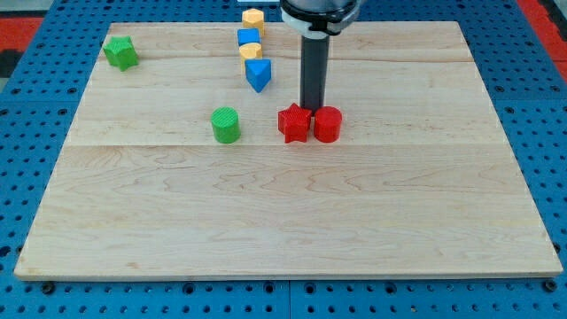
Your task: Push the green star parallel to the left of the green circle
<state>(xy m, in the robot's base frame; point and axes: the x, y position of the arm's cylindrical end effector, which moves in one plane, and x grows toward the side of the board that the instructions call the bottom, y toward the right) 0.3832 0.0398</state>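
The green star lies near the board's top left corner. The green circle stands left of the board's middle. My tip comes down just behind a red star and a red circle, at the gap between them. It is about a hand's width to the right of the green circle and far to the right of the green star.
At the view's top centre stand a yellow block, a blue block, another yellow block and a blue pointed block in a column. The wooden board lies on a blue pegboard.
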